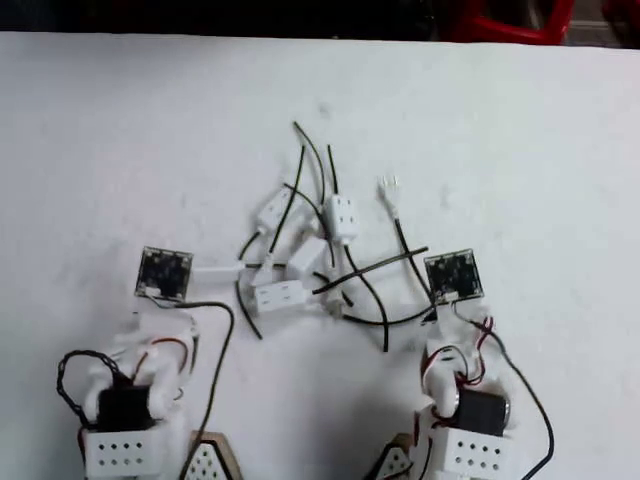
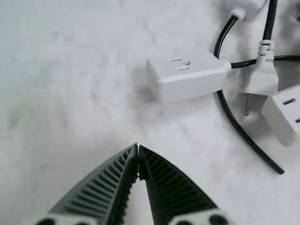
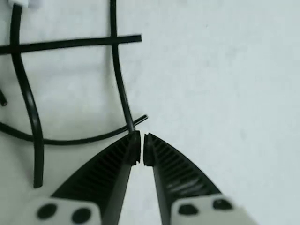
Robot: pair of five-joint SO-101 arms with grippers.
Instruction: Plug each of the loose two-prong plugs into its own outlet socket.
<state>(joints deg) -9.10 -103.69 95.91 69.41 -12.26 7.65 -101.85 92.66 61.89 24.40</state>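
So, the loose white two-prong plug [image 1: 388,190] on its black cord is found lying flat on the white table [image 1: 120,130], at the far right edge of the tangle in the middle, with its prongs pointed away from the arms. A second white plug [image 2: 262,80] is picked up in the left wrist view, laid flat between two socket blocks with its prongs bare and nothing plugged in. The nearer white socket block [image 2: 187,75] is seen slots-up with a black cord leaving one end. The other block [image 2: 286,115] is cut off at the frame edge. From above, more white socket blocks are bunched in the tangle, one [image 1: 342,216] on the far side and one [image 1: 280,295] on the near side, with black cords [image 1: 365,270] crossed over and around them.

The left gripper [image 2: 138,159] is held over bare table short of the nearer block, its ribbed dark fingers pressed together with nothing between them. The right gripper [image 3: 140,149] is closed too, nothing gripped, just a sliver left between the tips. A cut cord end [image 3: 137,123] lies right beside those tips; whether it's touched can't be told.

The left arm [image 1: 140,370] and right arm [image 1: 465,385] are parked at the near edge, one on either side of the tangle. A red plastic thing [image 1: 510,18] is seen beyond the far edge.
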